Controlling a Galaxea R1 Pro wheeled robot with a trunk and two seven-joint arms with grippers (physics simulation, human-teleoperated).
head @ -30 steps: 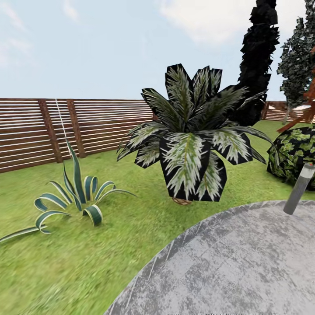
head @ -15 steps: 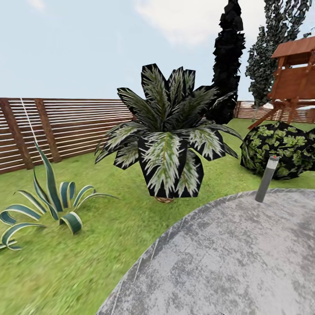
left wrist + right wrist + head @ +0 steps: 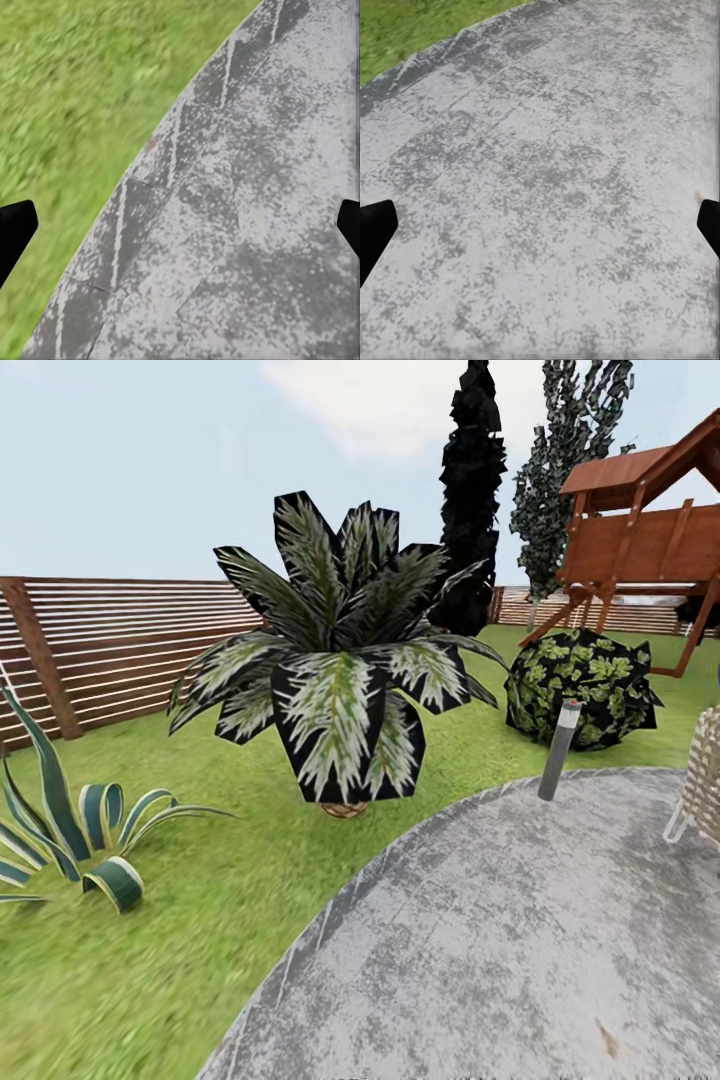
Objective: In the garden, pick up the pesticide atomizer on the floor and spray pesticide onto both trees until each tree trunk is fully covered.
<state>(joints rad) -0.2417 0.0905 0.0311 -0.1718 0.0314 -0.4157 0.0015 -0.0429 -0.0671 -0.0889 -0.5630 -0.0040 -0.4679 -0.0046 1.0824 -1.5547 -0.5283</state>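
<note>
The pesticide atomizer is out of view. In the head view the floor is green grass point(image 3: 200, 920) beside a round patch of grey stone paving point(image 3: 500, 940). My left gripper point(image 3: 180, 225) is open, its black fingertips point(image 3: 15, 232) far apart above the border of grass and paving. My right gripper point(image 3: 540, 225) is open over bare paving point(image 3: 547, 150), with nothing between its fingers. A tall tree with a dark green leafy crown point(image 3: 572, 450) rises far back; its trunk is too small to make out.
A broad-leaved striped plant point(image 3: 340, 670) stands ahead, a striped agave point(image 3: 70, 830) at the left. A grey bollard point(image 3: 558, 750), a round bush point(image 3: 580, 685), a wooden play structure point(image 3: 650, 540) and a wicker chair point(image 3: 705, 770) lie right. A slat fence point(image 3: 120, 650) and a black column tree point(image 3: 470, 490) stand behind.
The whole head view has swung to the right, so the plants sit further left in the picture. The wicker chair has come into view.
</note>
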